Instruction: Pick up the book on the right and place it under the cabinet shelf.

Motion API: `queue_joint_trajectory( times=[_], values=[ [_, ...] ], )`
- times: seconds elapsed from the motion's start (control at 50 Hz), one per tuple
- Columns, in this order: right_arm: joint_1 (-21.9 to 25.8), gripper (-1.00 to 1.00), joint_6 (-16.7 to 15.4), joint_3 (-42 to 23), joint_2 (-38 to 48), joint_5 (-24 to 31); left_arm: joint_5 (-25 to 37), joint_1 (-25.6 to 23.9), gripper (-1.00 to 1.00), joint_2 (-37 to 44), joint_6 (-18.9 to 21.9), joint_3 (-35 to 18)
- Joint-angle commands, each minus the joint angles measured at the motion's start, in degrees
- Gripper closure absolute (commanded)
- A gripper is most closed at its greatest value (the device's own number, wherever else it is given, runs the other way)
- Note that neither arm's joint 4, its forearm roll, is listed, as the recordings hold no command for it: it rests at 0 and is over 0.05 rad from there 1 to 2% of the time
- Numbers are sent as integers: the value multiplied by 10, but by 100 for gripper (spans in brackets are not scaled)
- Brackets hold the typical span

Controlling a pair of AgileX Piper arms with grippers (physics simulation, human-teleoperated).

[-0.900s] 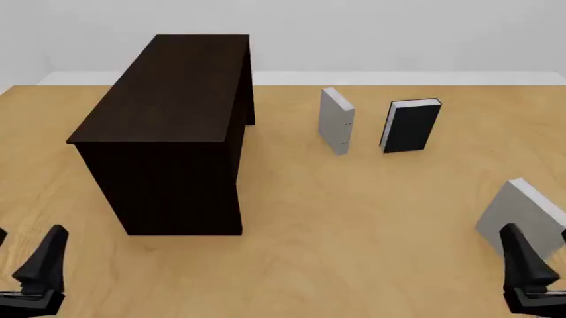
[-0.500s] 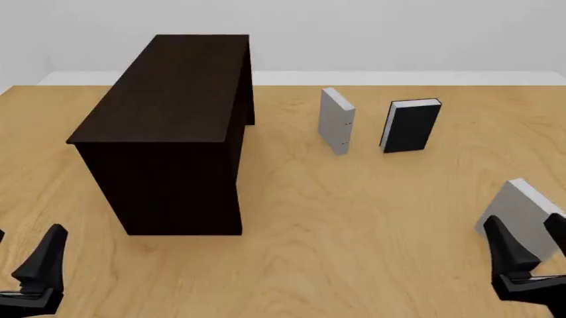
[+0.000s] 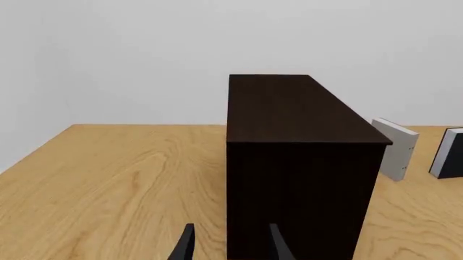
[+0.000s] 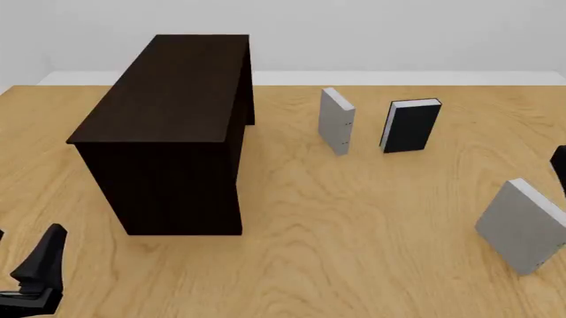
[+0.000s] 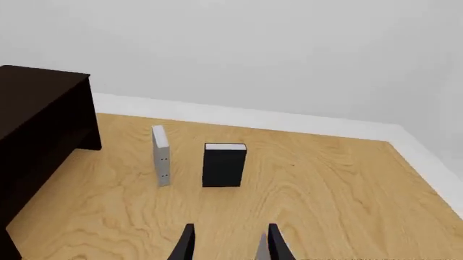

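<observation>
The book (image 4: 523,226), a slim light grey hardcover, stands tilted on the table at the front right. Its top edge shows at the bottom of the right wrist view. The cabinet shelf (image 4: 168,126), a big, almost black box, stands at the left and also shows in the left wrist view (image 3: 304,162) and the right wrist view (image 5: 36,135). My right gripper (image 5: 227,246) is open and empty. In the front view only a dark sliver of it (image 4: 559,165) shows at the right edge, beyond the book and apart from it. My left gripper (image 3: 230,246) is open and empty at the front left (image 4: 22,268), before the cabinet.
Another grey book (image 4: 336,122) and a black-covered book with white pages (image 4: 411,124) stand upright side by side right of the cabinet, toward the back. Both show in the right wrist view, grey (image 5: 160,156) and black (image 5: 224,165). The table ends at a white wall.
</observation>
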Motion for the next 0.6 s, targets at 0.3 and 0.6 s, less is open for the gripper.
queue_joint_trajectory(
  times=[0.3, 0.6],
  values=[
    [-104, -100, -164, -77, 202, 38, 2, 3, -100, -1, -5, -4],
    [-108, -100, -227, -86, 254, 56, 1, 2, -100, -1, -4, -3]
  ],
)
